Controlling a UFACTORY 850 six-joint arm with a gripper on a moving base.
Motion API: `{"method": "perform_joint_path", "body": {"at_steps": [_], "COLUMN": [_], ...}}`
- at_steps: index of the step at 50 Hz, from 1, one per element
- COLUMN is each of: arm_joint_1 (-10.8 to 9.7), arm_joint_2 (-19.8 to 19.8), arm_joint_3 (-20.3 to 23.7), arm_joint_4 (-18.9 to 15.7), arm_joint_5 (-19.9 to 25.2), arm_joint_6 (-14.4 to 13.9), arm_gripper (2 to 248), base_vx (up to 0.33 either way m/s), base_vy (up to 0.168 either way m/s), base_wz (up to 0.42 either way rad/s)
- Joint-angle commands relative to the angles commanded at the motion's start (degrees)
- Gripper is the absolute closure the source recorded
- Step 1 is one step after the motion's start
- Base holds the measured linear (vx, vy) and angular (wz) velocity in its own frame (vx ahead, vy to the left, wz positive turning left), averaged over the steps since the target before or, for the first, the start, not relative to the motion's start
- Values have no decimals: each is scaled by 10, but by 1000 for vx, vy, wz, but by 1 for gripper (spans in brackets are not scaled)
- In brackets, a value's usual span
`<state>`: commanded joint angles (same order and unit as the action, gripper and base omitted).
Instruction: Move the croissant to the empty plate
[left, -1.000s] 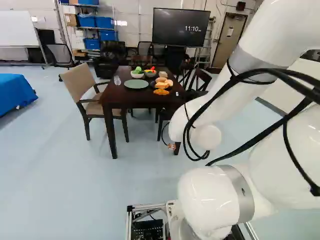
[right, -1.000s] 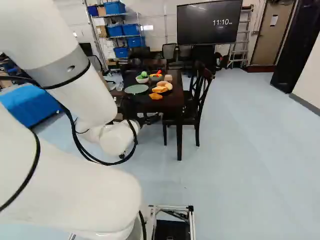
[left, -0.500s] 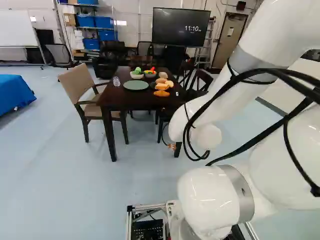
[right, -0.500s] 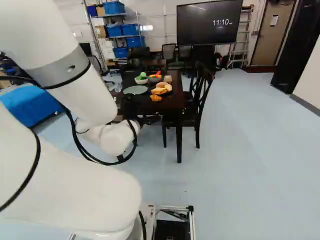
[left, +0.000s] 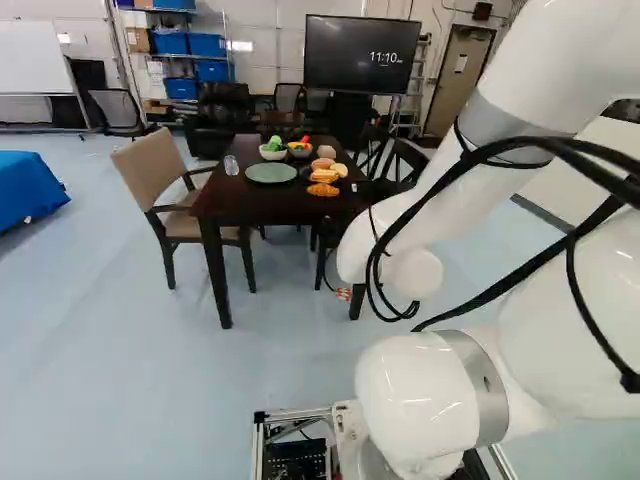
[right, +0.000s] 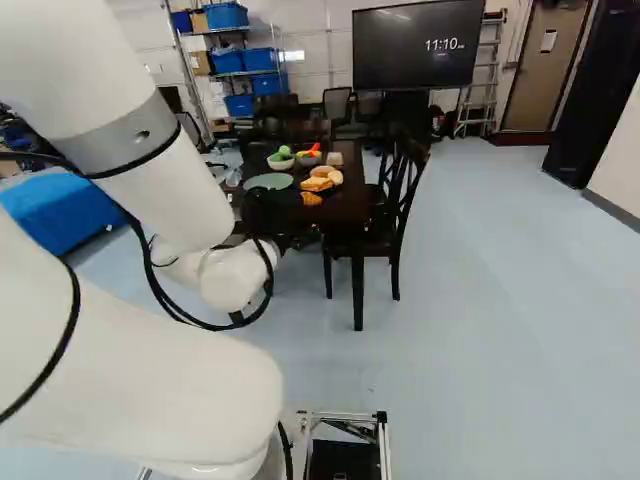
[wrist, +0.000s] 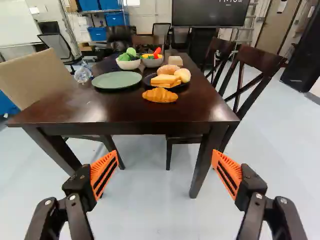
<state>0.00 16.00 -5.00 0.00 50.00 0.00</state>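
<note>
Croissant (wrist: 160, 95) lies on the table (wrist: 115, 109) beside 1 dark plate (wrist: 147, 80); 2 jaws (wrist: 164, 154) apart.

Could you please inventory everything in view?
Croissant: one, golden, before dark plate
Green plate: one, green, beside dark plate
Dark plate: one, black, on table
Breads: several, yellowish, on dark plate
Bowls: two, white and grey, behind plates
Vegetables: several, mixed colours, in bowls
Block: one, tan, behind breads
Container: one, clear, beside green plate
Table: one, dark brown, ahead
Chairs: several, tan, brown, black, around and beyond table
Screen: one, black, far wall
Bins: several, blue, far shelves
Arm: one, white, foreground
Jaws: one pair, black and orange, before table
</note>
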Motion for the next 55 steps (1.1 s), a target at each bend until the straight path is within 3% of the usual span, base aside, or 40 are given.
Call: {"method": "perform_joint_path", "body": {"at_steps": [55], "arm_joint_1": [0], "arm_joint_2": [0], "arm_joint_3": [0], "arm_joint_4": [0], "arm_joint_5": [0], "arm_joint_6": [0], "arm_gripper": [3], "base_vx": [70], "base_vy": [-1], "base_wz": [-5]}}
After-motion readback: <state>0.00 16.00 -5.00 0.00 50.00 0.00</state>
